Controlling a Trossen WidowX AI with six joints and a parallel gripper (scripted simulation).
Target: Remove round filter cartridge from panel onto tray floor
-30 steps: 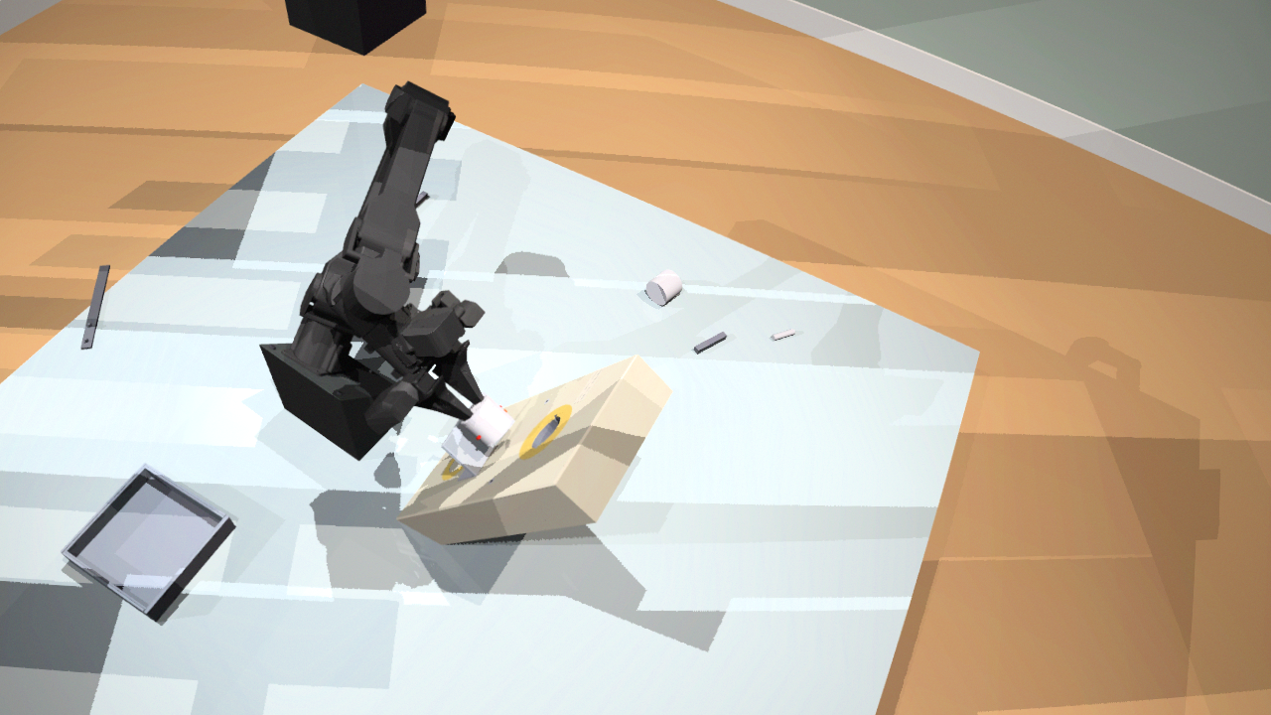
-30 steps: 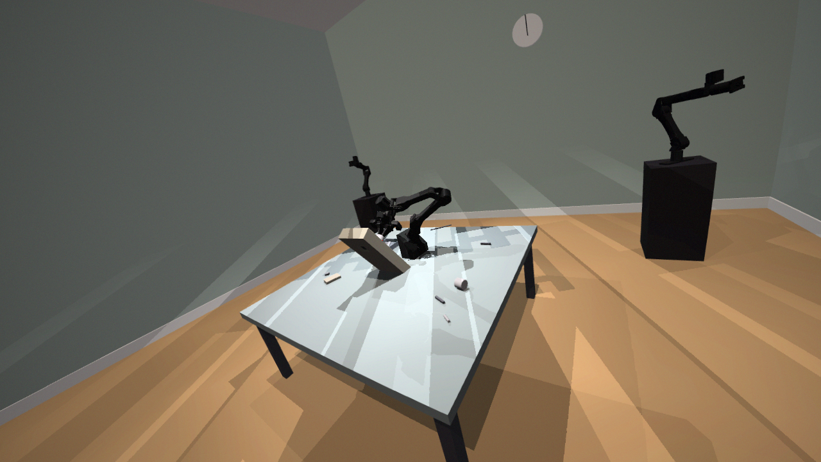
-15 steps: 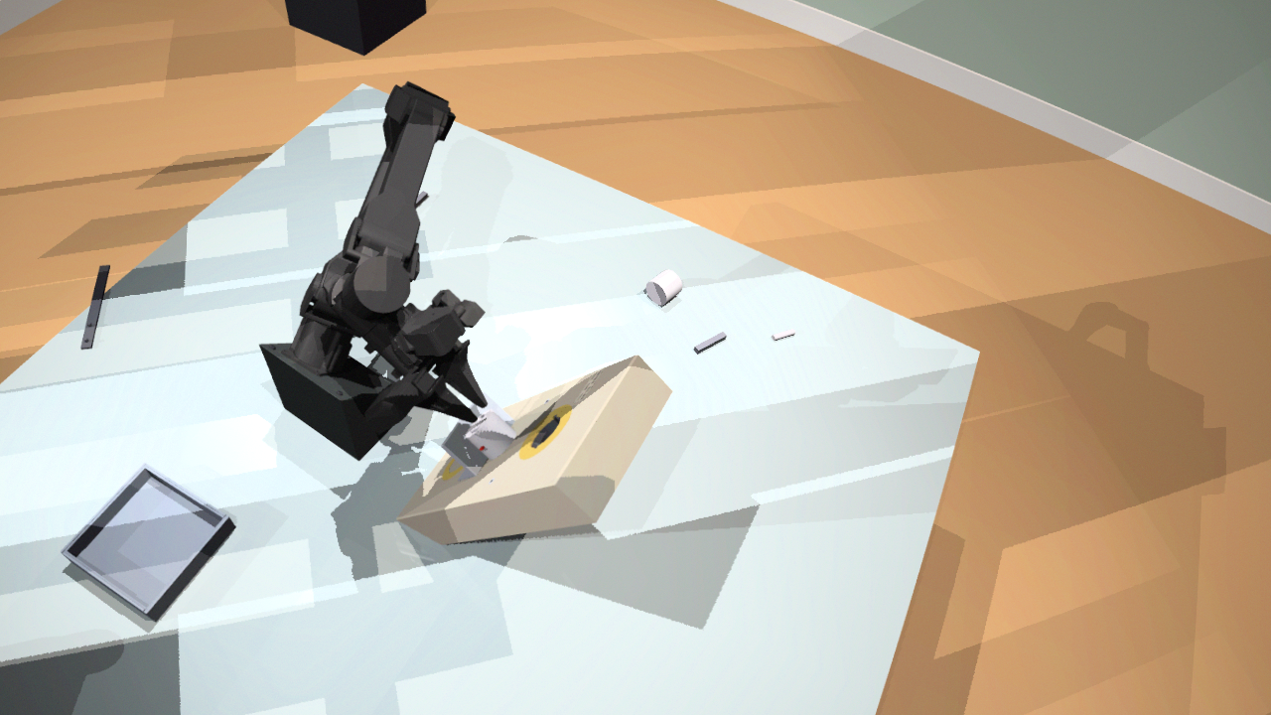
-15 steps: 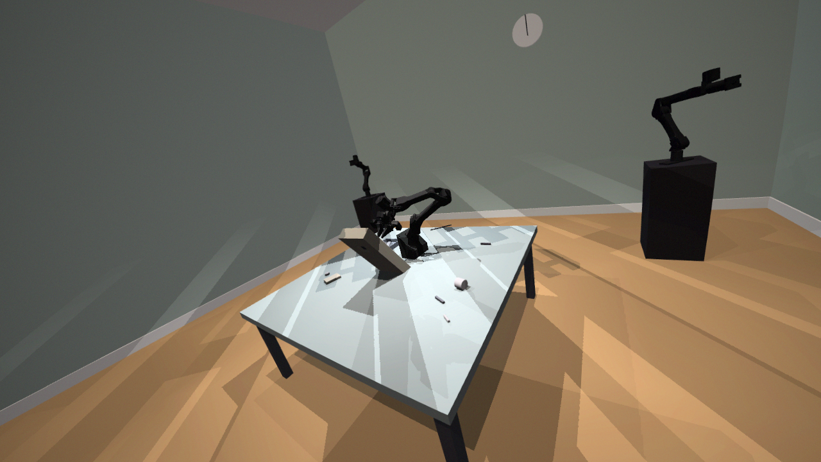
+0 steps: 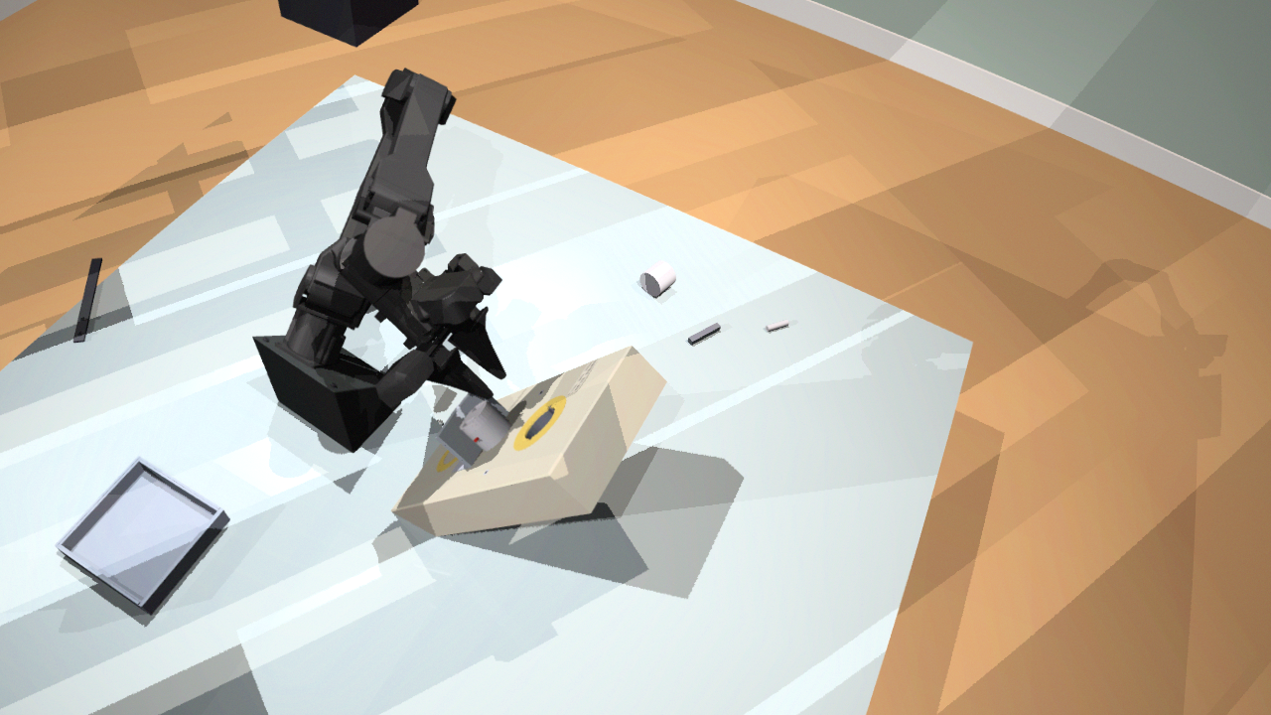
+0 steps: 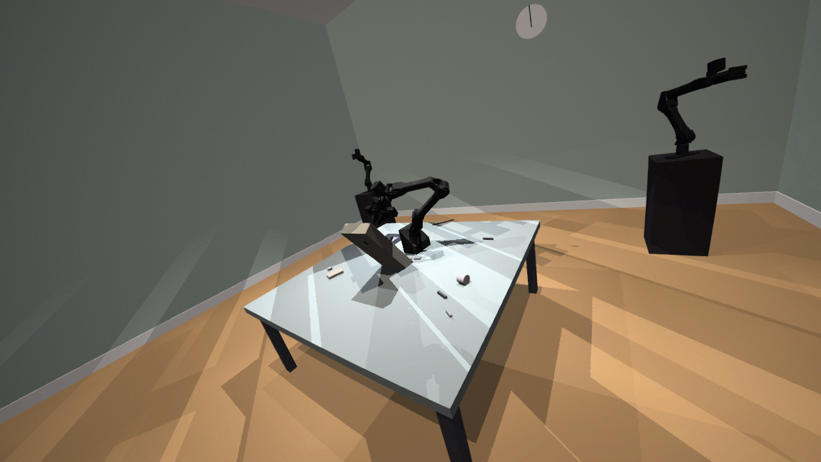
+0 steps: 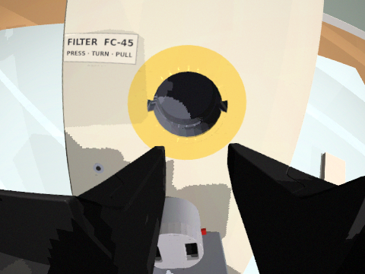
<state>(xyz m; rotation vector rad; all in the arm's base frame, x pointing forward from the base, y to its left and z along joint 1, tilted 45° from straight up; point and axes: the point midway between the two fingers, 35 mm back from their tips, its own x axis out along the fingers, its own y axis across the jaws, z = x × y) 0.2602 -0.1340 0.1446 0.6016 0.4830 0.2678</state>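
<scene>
Place: looks like a robot lab to me
Robots: I see my black arm (image 5: 404,178) (image 6: 431,182) on a table (image 5: 799,533) (image 6: 367,344), and another arm (image 6: 676,111) on a black box (image 6: 683,203)
Room: green walls, wood floor, round clock (image 6: 530,21)

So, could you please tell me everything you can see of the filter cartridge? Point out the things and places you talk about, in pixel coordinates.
The filter cartridge (image 5: 485,425) (image 7: 182,217) is a short, pale grey, smooth cylinder, plastic by its look, with a small red tab (image 5: 476,439) (image 7: 204,231) on its side and two dark slots in its end face, one partly hidden. It is out of its hole, tilted, seemingly against the grey bracket (image 5: 455,435) (image 7: 217,249). Whether a finger touches it, I cannot tell.
</scene>
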